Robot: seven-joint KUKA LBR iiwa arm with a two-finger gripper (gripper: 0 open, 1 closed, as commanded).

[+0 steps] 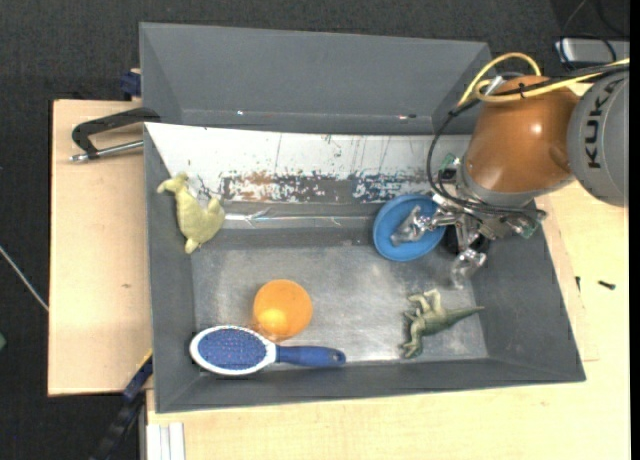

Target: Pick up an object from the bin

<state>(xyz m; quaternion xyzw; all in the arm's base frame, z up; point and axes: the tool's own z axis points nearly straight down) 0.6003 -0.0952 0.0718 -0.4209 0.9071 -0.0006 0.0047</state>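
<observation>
Nearest the camera, along the front wall of the grey bin (pixel 300 78), a blue hairbrush (pixel 262 353) lay flat with its oval head to the left and its handle pointing right. Just behind its head sat an orange ball (pixel 281 308). Toward the front right corner a green toy dinosaur (pixel 428 321) lay on its side, well apart from the brush. Farther back and on the right, close to the rear wall, rested a round blue dish (pixel 392 238), shallow, with a raised rim and a lighter blue inside; it was the thing closest to the gripper (pixel 440 248). The gripper hung low over the dish's right side with its metal fingers spread apart and nothing clasped between them: one finger (pixel 412 231) reached over the inside of the dish, while the other (pixel 466 266) pointed down at the bare floor just right of the rim, above the dinosaur. The arm came in from the right, its wrist under a rounded orange cover (pixel 520 143) with yellow and black cables (pixel 500 66) looping over the top. At the far left, against the rear wall, a pale yellow-green toy animal (pixel 195 213) sat well apart from everything else.
</observation>
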